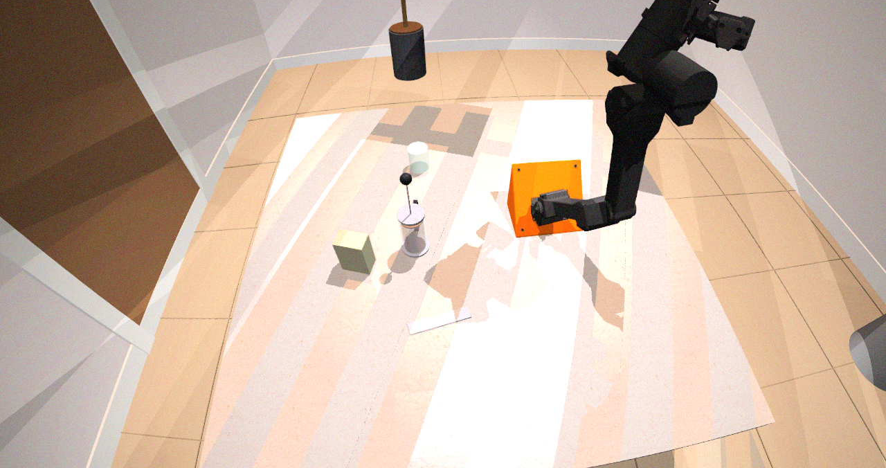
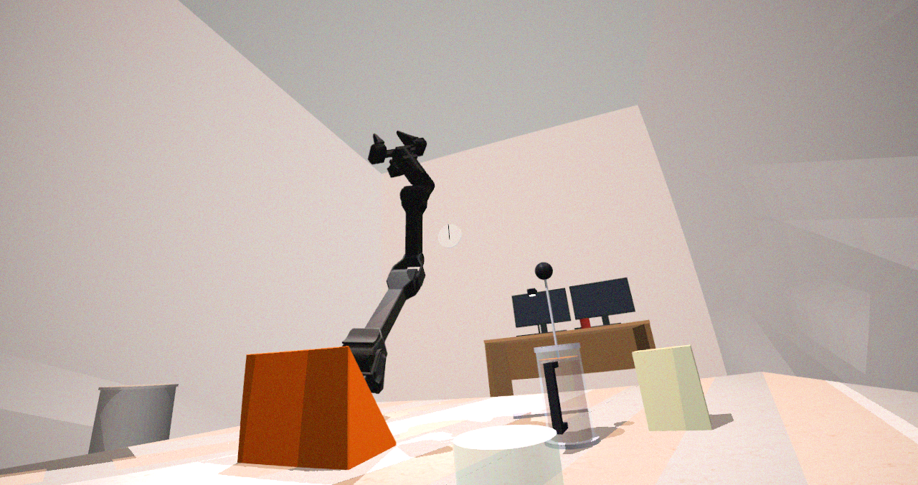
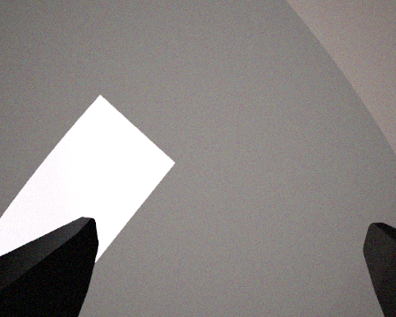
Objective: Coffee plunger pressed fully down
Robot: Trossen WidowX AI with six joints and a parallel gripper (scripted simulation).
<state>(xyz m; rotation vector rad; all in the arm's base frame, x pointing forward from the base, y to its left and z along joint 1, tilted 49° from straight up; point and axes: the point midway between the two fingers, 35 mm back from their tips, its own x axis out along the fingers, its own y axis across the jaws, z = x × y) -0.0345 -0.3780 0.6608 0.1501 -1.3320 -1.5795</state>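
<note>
On the pale striped tabletop (image 1: 347, 366) the glass coffee press (image 1: 413, 236) stands upright near the middle, its thin rod and black ball plunger (image 1: 405, 178) raised. A pale green block (image 1: 354, 251) sits just beside it. The hand (image 2: 396, 145), fingers apart and holding nothing, points up, well apart.

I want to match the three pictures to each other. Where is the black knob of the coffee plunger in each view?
Top: the black knob sits left of centre, above the glass press and below the white cylinder.
Exterior: the knob is right of centre, high on its rod, in front of the monitors.
Wrist: not in it; only the open gripper and ceiling show.
Shared landmark: the orange wedge, seen in top and exterior.
</note>
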